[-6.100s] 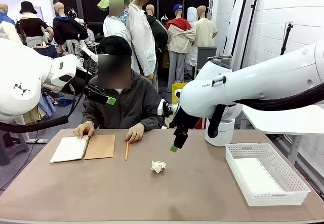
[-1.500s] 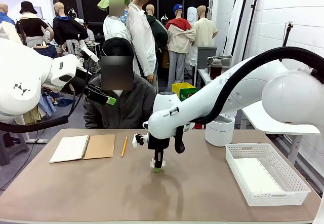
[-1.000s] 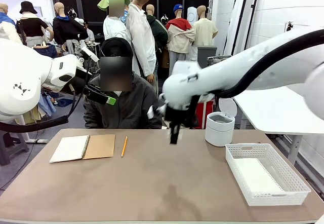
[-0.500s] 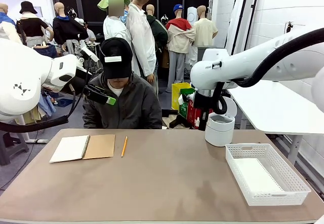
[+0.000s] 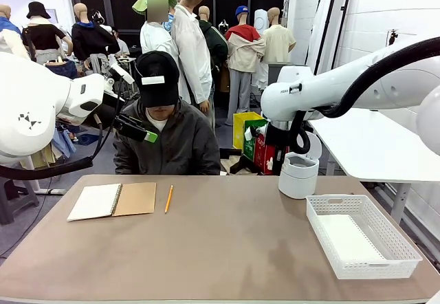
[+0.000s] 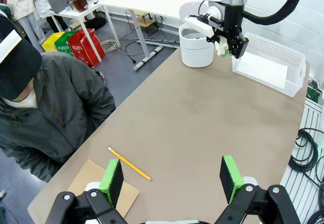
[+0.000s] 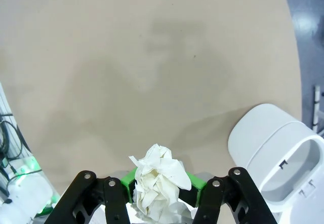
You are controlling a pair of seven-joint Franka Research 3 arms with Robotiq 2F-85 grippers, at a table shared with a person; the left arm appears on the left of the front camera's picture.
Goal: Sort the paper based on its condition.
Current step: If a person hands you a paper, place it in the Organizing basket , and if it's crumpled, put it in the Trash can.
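The right pincer point(image 7: 161, 196) is closed on a crumpled ball of white paper point(image 7: 159, 176), which sits between its green pads point(image 7: 196, 184) and sticks out in front of them. In the left wrist view this pincer point(image 6: 230, 42) hangs just beside the round white bin with an open top point(image 6: 197, 45), on the side toward the white plastic basket with a lattice wall point(image 6: 268, 64), and the paper ball point(image 6: 221, 46) shows as a pale lump at its tip. From the front the right arm stands over the bin point(image 5: 298, 175) at the far edge of the brown worktop point(image 5: 206, 249).

The left pincer point(image 6: 172, 176) is wide open and holds nothing; it hangs well apart from the bin, above the end of the worktop where a yellow pencil point(image 6: 129, 163) and a spiral notebook with a brown cardboard cover point(image 5: 113, 200) lie in front of the seated person in a grey jacket point(image 5: 165, 139).

The judgement is that the crumpled ball belongs in the bin. The main risk is a release while the pincer is not yet above the opening: the ball is light and could hit the rim, bounce, and roll on the worktop. It could also fall into the basket, which is near the bin. A low approach may knock the light bin.
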